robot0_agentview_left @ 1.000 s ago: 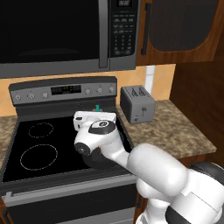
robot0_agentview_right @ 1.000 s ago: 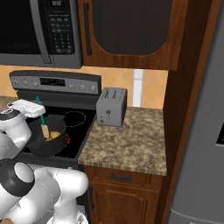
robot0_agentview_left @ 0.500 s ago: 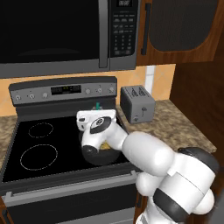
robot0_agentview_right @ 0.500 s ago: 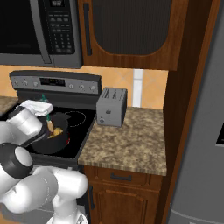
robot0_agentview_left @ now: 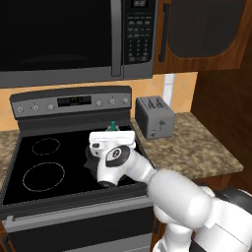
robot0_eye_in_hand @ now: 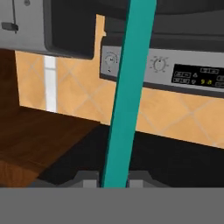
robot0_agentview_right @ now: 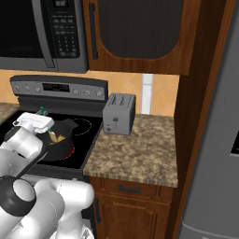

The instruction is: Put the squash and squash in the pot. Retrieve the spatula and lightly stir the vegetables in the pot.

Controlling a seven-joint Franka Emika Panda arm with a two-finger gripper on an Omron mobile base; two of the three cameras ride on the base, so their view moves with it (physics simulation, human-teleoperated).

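Note:
My gripper (robot0_eye_in_hand: 113, 181) is shut on the spatula's thin teal handle (robot0_eye_in_hand: 129, 92), which runs straight up through the hand view. From the left base, the white hand (robot0_agentview_left: 112, 143) hovers over the right front burner, with the handle tip (robot0_agentview_left: 112, 126) poking above it. The dark pot (robot0_agentview_left: 90, 156) is mostly hidden behind the hand. From the right base, the pot (robot0_agentview_right: 70, 127) sits on the stove just right of the hand (robot0_agentview_right: 33, 122). Yellow-orange squash pieces (robot0_agentview_right: 58, 137) lie inside the pot. The spatula's blade shows beside them.
A grey toaster (robot0_agentview_left: 154, 117) stands on the granite counter (robot0_agentview_right: 135, 149) right of the stove. The microwave (robot0_agentview_left: 64, 39) hangs overhead. Two burner rings (robot0_agentview_left: 43, 176) lie on the cooktop's left side. A wooden cabinet side and a fridge (robot0_agentview_right: 214, 140) close off the right.
The hand, still holding the spatula, swung a little right over the pot. The arm's elbow shifted, and the squash pieces moved slightly inside the pot.

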